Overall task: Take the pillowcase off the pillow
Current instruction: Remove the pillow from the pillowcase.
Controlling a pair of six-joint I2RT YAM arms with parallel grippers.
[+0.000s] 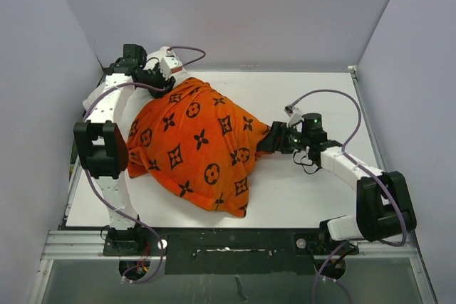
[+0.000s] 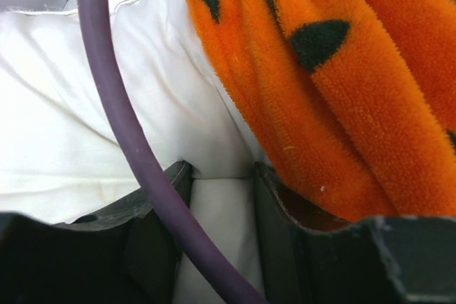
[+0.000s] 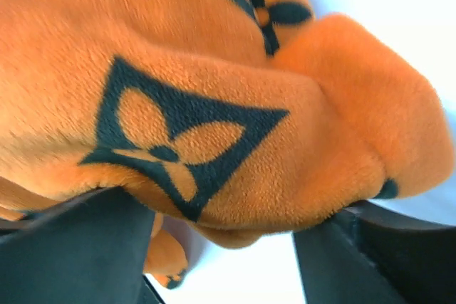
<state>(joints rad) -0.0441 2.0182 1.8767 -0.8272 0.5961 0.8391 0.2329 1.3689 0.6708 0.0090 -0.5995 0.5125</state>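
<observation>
Left wrist: left hand (image 2: 217, 190) clamps pillow (image 2: 85, 126); right wrist: right hand (image 3: 239, 211) apart around pillowcase (image 3: 178, 48)

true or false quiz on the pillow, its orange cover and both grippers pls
1. The pillowcase is orange with black motifs. True.
2. The pillow is wholly hidden. False: white pillow shows beside the cover in the left wrist view.
3. The right gripper has an orange corner between its fingers. True.
4. The left gripper is at the table's near edge. False: it is at the pillow's far end.
</observation>
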